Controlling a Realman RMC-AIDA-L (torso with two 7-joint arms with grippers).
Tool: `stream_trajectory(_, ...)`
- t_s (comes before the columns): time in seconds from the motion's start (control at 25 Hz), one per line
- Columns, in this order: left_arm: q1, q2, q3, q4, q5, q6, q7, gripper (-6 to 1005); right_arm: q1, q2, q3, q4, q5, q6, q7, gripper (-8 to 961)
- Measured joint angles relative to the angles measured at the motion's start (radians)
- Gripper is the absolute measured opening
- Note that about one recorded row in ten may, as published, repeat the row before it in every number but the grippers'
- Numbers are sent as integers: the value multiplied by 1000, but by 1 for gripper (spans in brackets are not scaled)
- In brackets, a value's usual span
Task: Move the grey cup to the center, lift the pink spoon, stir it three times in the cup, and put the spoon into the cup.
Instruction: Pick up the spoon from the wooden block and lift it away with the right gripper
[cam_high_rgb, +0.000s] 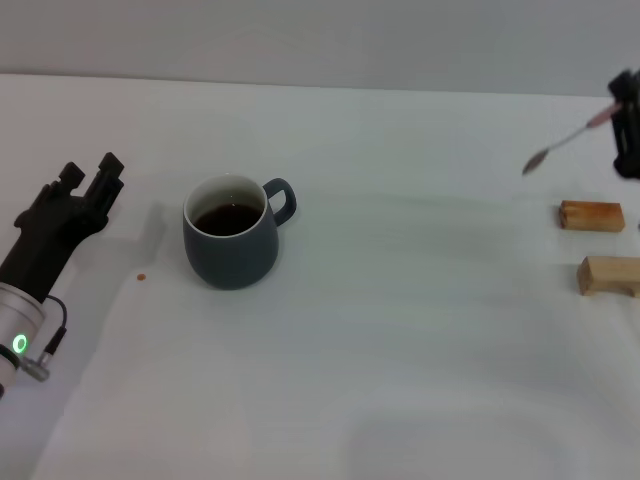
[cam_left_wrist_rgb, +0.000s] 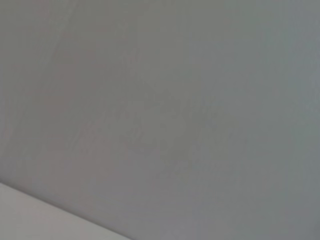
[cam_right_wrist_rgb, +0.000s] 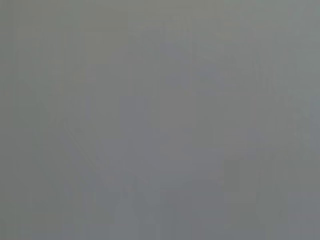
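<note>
The grey cup stands upright on the white table, left of the middle, its handle pointing right and dark liquid inside. My left gripper is to the cup's left, apart from it, with nothing in it. My right gripper is at the far right edge of the head view, raised above the table, shut on the pink handle of the pink spoon. The spoon slants down to the left, its metal bowl hanging in the air. Both wrist views show only plain grey surface.
Two small wooden blocks lie on the table at the right, below the raised spoon. A tiny brown spot sits on the table left of the cup. The table's far edge runs along the top.
</note>
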Motion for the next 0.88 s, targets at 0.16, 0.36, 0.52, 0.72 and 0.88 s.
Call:
stream_trajectory(0.16,-9,6,-23,2,0,-1,58,617,27,-2,-12,-78,-1,-20,116,136)
stream_trajectory(0.36,-32,7,-25,2,4,-23,177,617,48,-4,-55,-204,-4,-47,285,136)
stream_trajectory(0.52,-56,9,-21,3,9,-111,300,617,49,-5,-109,-310,-4,-72,402,136)
stream_trajectory(0.72,-65,10,1,3,12,-166,362,617,42,-6,-145,-366,-4,-113,463,136)
stream_trajectory(0.88,-69,9,43,-1,17,-191,390,617,40,-6,-150,-365,-4,-118,464,136)
